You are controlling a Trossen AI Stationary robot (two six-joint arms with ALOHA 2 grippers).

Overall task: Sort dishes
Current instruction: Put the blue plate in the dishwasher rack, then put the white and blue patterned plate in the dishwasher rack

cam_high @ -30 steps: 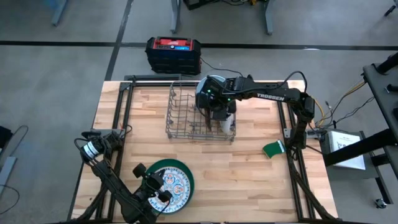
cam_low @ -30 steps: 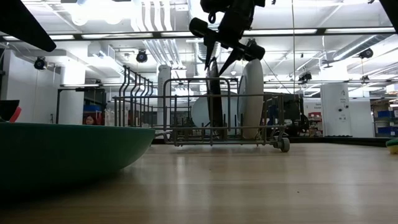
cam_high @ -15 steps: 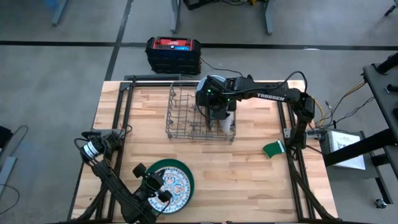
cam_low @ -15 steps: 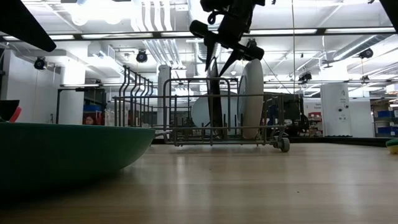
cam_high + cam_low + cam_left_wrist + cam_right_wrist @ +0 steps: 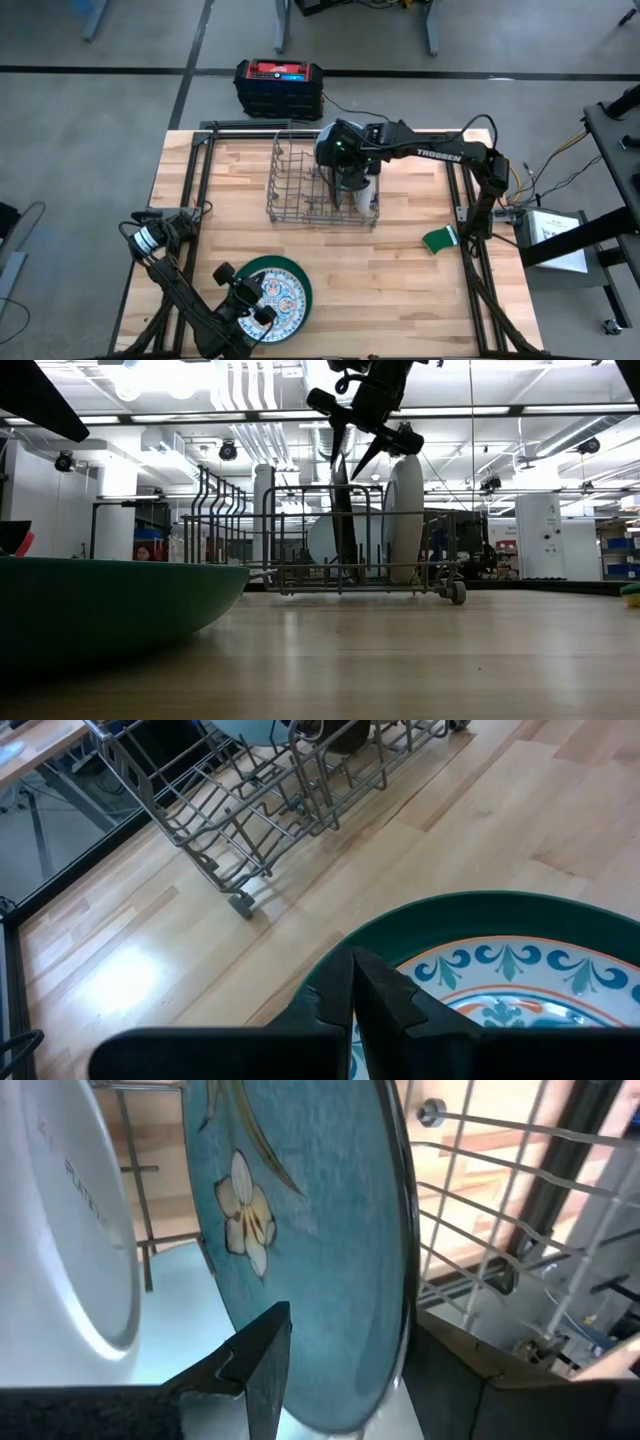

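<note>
Right gripper [image 5: 352, 445] hovering over wire rack [image 5: 300, 185] at frame centre, jaws spread either side of upright teal flowered plate [image 5: 300, 1230], white plate [image 5: 60, 1240] standing beside. Left gripper [image 5: 352, 995] jaws clenched empty, lower left, over dark green plate [image 5: 285, 268] lying on worktop [image 5: 400, 270].

Bright even overhead light, ceiling lamps [image 5: 150, 380] glaring, table [image 5: 420, 660] glossy with reflections, near green dish [image 5: 110, 605] blurred

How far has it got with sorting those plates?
Partly done. A white plate and a pale blue plate already stand in the wire rack. The right gripper, jaws open on either side of the teal plate, has already set it in. The patterned dish on the dark green plate lies on the table under the shut left gripper, not yet racked.
</note>
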